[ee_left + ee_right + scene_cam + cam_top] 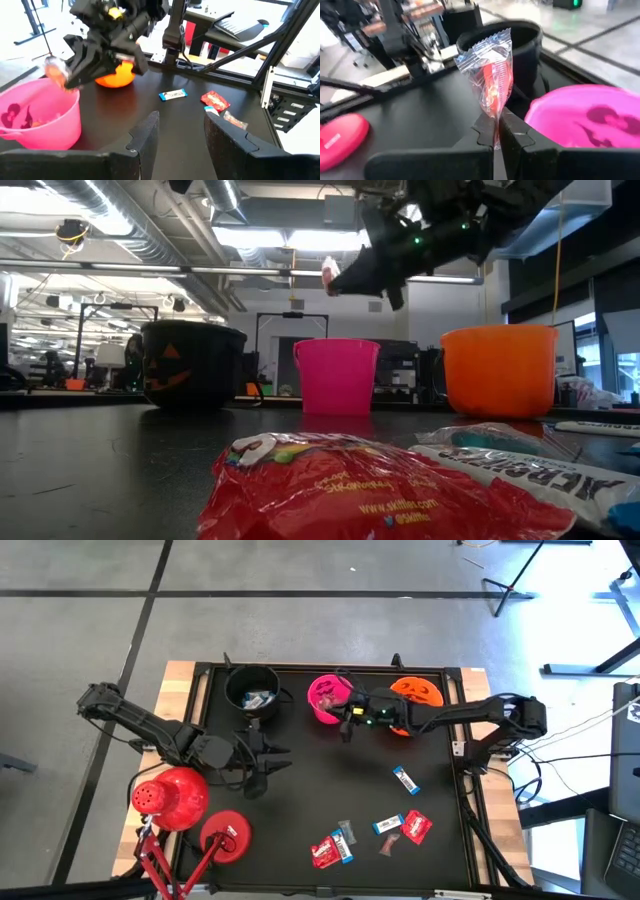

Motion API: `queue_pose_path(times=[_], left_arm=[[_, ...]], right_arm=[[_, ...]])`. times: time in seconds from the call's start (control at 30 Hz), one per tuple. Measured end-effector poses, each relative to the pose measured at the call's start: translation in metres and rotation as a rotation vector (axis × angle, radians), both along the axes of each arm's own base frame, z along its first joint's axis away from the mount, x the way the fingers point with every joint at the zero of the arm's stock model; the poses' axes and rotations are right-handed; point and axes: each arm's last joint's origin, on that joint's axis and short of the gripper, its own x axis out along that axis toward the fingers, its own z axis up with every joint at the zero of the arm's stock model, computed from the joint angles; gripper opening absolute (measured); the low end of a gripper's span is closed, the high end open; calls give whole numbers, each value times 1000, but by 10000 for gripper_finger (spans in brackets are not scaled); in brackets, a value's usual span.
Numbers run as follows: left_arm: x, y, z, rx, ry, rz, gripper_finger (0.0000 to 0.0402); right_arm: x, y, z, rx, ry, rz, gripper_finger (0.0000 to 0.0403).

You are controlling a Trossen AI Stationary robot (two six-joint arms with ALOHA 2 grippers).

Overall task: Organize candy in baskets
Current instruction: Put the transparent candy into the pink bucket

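Two arms: our right gripper [496, 131], jaws pinching a clear-wrapped candy [491, 70], hangs beside the pink bucket [328, 698]; our left gripper [268, 760] waits half-open, empty.

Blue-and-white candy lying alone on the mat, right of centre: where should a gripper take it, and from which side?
The blue-and-white candy lies flat and apart from the other sweets, its long axis slanted across the black mat. Probably best to come straight down from above and close across its narrow middle, jaws square to that long axis; the flat ends give little to pinch.
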Motion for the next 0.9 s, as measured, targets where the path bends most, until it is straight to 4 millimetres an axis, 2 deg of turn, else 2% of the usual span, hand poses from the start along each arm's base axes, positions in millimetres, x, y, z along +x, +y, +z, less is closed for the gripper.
queue_pose_path(times=[0.4, 0.53, 0.63, 0.73, 0.9], left_arm=[[4, -2, -2, 27, 1, -1, 147], [6, -3, -1, 19, -21, -8, 147], [7, -3, 0, 17, -27, -8, 147], [7, -3, 0, 26, -25, -11, 147], [7, -3, 0, 25, -25, -12, 147]], right_arm=[[-11, -34, -7, 43, 65, -133, 11], [-17, -46, -12, 76, 111, -169, 24], [-20, -52, -13, 90, 126, -164, 53], [-20, -54, -12, 94, 109, -152, 100], [-12, -55, 7, 83, 52, -127, 175]])
